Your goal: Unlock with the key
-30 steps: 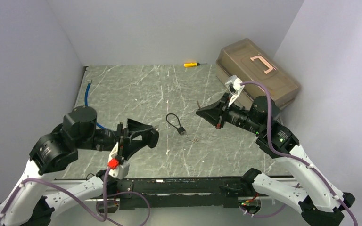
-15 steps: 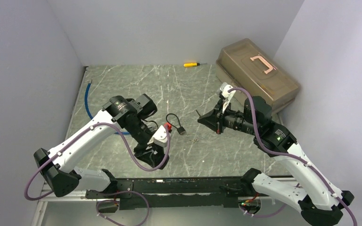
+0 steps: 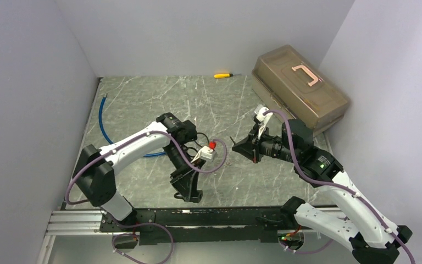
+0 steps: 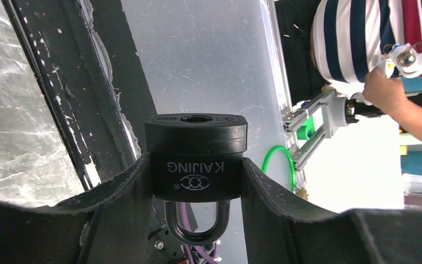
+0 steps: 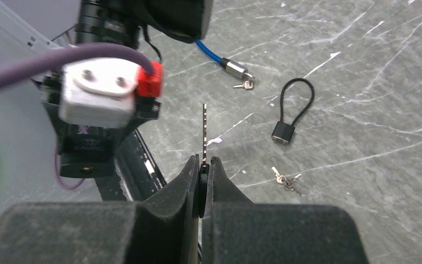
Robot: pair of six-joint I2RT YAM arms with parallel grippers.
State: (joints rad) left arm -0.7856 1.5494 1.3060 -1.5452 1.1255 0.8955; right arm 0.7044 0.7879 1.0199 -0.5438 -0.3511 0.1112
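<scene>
Alignment matters most: the left gripper (image 4: 196,168) clamps the padlock (image 4: 196,144) by its body, keyhole (image 4: 196,118) facing out, so the right gripper (image 5: 202,166), pinched tight on the key (image 5: 205,132), should bring it in squarely.

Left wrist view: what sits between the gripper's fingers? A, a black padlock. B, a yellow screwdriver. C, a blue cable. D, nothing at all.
A: the black padlock is clamped between the fingers of the left gripper, its keyhole end pointing outward.
</scene>
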